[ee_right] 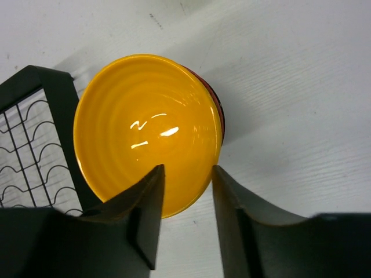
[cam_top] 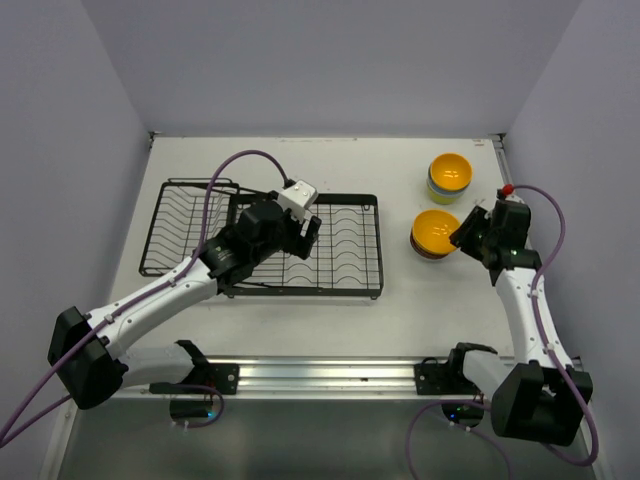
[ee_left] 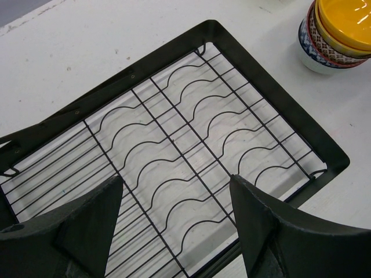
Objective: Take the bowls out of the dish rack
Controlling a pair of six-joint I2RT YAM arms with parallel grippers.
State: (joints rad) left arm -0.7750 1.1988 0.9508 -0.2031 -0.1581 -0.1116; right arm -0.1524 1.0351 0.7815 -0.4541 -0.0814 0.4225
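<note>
the orange bowl [ee_right: 145, 127] is hiding most of the stack [ee_right: 219, 113] beneath. the left gripper [ee_left: 175, 185] is hovering wide open over the rack [ee_left: 278, 103]; the right gripper [ee_right: 188, 171] is hanging part open at the bowl's rim.

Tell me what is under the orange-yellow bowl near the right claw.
The orange-yellow bowl rests on a stack of bowls. Another yellow bowl, a red-brown patterned one and a blue patterned one show below its rim; the bowl covers the rest, so their insides cannot be seen.

Robot lab cell, my white bench [cam_top: 420, 320] boxed by plain pale walls [cam_top: 330, 60], my arms [cam_top: 150, 300] bolted to a rail [cam_top: 330, 375] at 6 o'clock
</note>
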